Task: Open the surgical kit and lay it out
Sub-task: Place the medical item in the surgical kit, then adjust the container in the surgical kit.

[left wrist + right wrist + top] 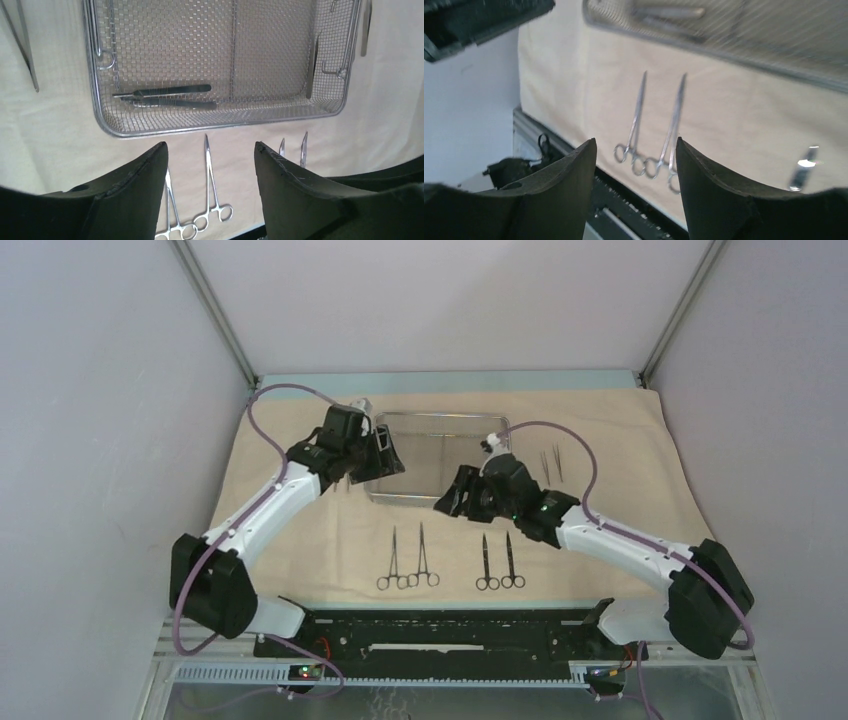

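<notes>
left pincer point(210, 150): released, empty
right pincer point(634, 142): released, empty
tray point(275, 60): on cloth point(640, 440), just ahead of left pincer; holds two slim dark tools point(170, 90)
clamps and scissors point(421, 555): four, on cloth, behind both pincers
tweezers point(553, 464): two, beside tray, beyond right pincer

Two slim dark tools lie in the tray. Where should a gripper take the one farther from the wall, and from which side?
Probably from straight above: grip the tool near its end at the middle of the tray, jaws across its width. It lies flat, the walls block sideways approach, and the second tool meets it at the other end.
</notes>
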